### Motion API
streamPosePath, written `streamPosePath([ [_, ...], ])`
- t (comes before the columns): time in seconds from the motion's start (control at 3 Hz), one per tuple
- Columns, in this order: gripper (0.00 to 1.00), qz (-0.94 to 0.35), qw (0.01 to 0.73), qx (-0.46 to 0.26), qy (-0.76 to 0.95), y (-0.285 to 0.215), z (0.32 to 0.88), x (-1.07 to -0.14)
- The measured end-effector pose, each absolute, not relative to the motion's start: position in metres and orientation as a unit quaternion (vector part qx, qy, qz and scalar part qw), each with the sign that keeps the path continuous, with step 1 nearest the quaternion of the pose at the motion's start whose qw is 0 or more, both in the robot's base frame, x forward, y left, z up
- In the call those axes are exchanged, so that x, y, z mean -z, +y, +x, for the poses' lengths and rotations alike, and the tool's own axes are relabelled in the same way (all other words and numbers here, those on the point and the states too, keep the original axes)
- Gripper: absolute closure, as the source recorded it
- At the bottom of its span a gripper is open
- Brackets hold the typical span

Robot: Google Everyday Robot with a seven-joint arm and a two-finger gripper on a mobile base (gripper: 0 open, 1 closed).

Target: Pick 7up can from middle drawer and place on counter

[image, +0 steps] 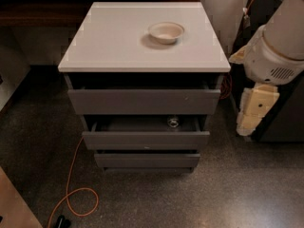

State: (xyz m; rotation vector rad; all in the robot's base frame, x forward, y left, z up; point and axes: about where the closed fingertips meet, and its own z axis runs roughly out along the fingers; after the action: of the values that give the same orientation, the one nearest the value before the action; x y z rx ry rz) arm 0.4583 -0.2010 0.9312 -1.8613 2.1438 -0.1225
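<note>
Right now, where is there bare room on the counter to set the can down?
The counter is bare across its whole left half and along the front edge; the bowl takes the back right. The 7up can lies right of centre in the middle drawer, with room left of it. The hand hangs right of the cabinet, beside the drawers.

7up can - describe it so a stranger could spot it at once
The grey cabinet with the white counter stands left of the gripper; its middle drawer is open. Inside, right of centre, sits the 7up can: small, silvery, unlike the cream bowl up top.
</note>
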Motion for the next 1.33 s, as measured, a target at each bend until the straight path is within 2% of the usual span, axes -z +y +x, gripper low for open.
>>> streamPosePath([
  [0.67, 0.0, -0.725, 0.149, 0.022, 0.672, -0.175, 0.488, -0.837],
  [1.33, 0.0, -0.769, 0.164, 0.038, 0.616, -0.162, 0.51, -0.732],
])
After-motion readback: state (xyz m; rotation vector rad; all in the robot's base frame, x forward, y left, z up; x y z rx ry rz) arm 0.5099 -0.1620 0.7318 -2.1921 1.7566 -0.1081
